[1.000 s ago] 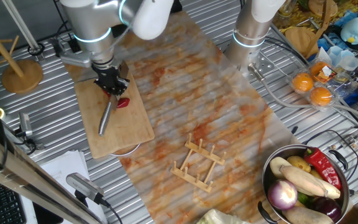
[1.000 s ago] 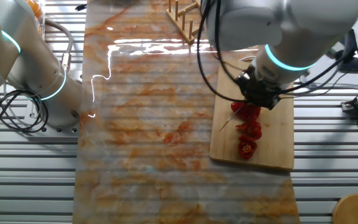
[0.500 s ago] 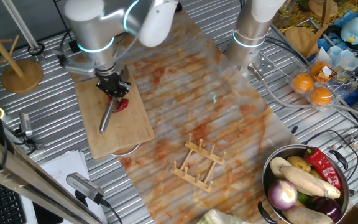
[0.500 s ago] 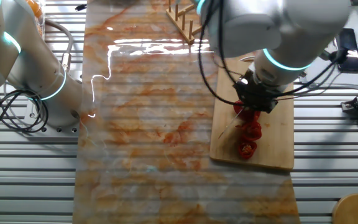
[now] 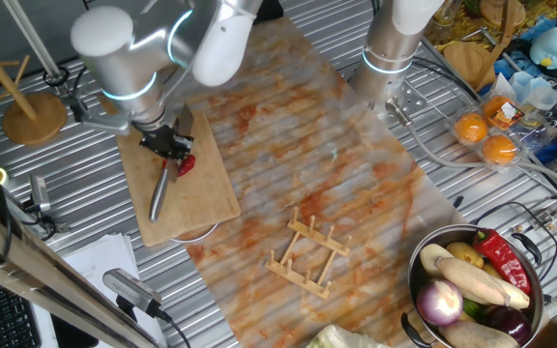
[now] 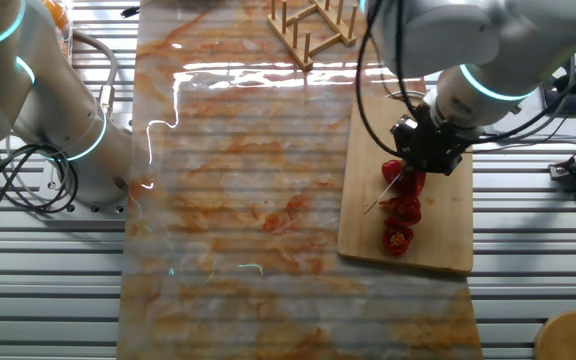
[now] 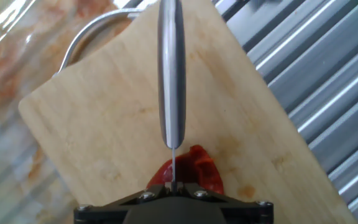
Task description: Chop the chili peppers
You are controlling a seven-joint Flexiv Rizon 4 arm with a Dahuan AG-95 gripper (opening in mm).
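On the left side of the table [image 5: 27, 203], a wooden cutting board [image 5: 196, 198] lies at the left edge of the stained mat [image 5: 327, 184]. The gripper [image 5: 167, 145] stands over the board's far half, its fingers clamped on a knife [image 5: 162, 184] whose metal handle points toward the board's near edge. In the hand view the blade runs edge-on down into the red flesh just in front of the fingers. The chili peppers [image 6: 400, 205] lie as several glossy red chunks in a short row along the middle of the board, the end piece directly beneath the gripper and touching the blade. Further right, near the mat's near edge, a small wooden rack [image 5: 307, 253] stands. At the table's right corner, a metal bowl [image 5: 424, 290] holds mixed vegetables.
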